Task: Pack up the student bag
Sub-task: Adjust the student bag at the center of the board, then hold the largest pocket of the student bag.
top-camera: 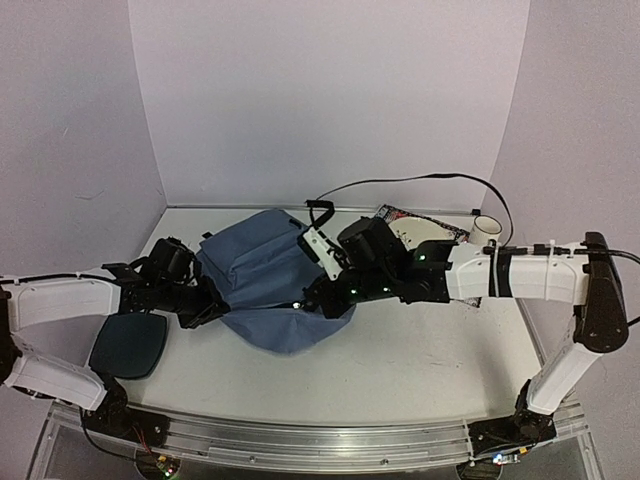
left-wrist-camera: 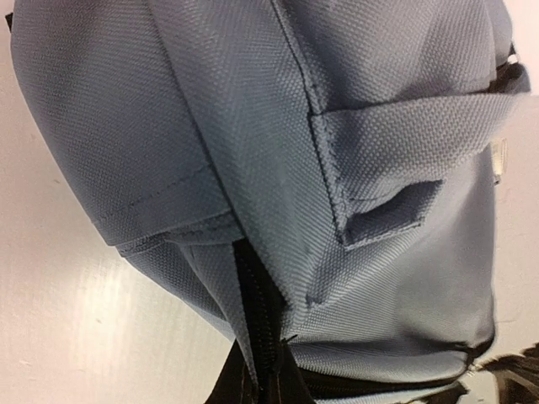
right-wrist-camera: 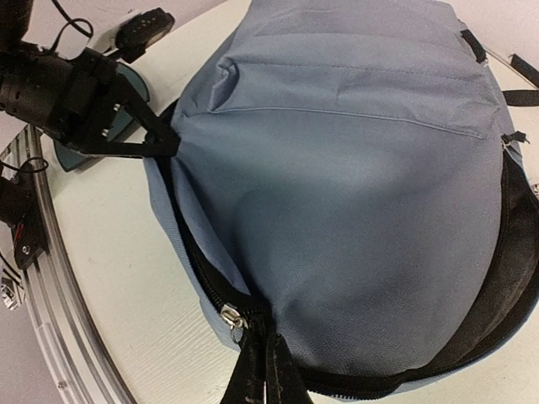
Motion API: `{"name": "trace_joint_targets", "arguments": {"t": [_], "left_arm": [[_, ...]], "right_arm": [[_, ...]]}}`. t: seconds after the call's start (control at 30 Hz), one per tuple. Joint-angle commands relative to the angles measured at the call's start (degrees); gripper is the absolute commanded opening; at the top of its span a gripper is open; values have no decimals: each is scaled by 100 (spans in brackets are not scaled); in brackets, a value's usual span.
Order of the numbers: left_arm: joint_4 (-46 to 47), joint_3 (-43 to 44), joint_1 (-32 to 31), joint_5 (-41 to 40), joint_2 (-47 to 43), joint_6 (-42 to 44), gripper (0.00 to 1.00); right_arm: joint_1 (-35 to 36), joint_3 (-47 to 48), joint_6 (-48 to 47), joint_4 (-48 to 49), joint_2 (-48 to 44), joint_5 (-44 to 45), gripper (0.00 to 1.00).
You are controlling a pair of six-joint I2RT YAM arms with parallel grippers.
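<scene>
Pale lavender walls on three sides, white table (top-camera: 400, 360) underneath. Looking down on a slate-blue backpack (top-camera: 262, 270) slumped flat in the middle of that table, between the two arms. And pinched from both sides! On the left, the left gripper (top-camera: 212, 307), clenched on the fabric at the bag's left edge, right by the black zipper (right-wrist-camera: 198, 269). Confirmed from the right wrist: thin black fingers (right-wrist-camera: 126, 150) meeting at a point on the seam. Over on the right, the right gripper (top-camera: 319, 300) reaching across, clamped on the near edge of the backpack, fingertips nipping the cloth just beside a silver zipper pull (right-wrist-camera: 230, 316). Gaping open along the right side there, showing dark lining (right-wrist-camera: 505, 278) behind the zipper track. Up close from the left wrist: nothing but woven blue cloth, a stitched fabric loop (left-wrist-camera: 404, 143) and a black zipper line running down between dark finger shapes at the bottom edge. Elsewhere, spotting a dark teal pad (top-camera: 128, 343) by the left arm, near the bag but apart from it. Behind the right arm, a printed booklet (top-camera: 398, 214), a white disc (top-camera: 432, 232), a white cup (top-camera: 488, 228), and a black cable (top-camera: 420, 182) looping along the back wall.
</scene>
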Motion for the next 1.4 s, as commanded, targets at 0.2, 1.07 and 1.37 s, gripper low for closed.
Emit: {"name": "trace_joint_targets", "arguments": {"t": [0.2, 1.07, 1.37], "left_arm": [[-1144, 816, 360, -1340, 254, 1515, 16], [198, 695, -2003, -1249, -1399, 5097, 66], [950, 261, -2096, -702, -1279, 6750, 66]], "right_arm": [[771, 2578, -143, -1004, 867, -707, 0], [650, 1856, -31, -1148, 507, 831, 0], [644, 1612, 188, -1000, 172, 801, 0]]}}
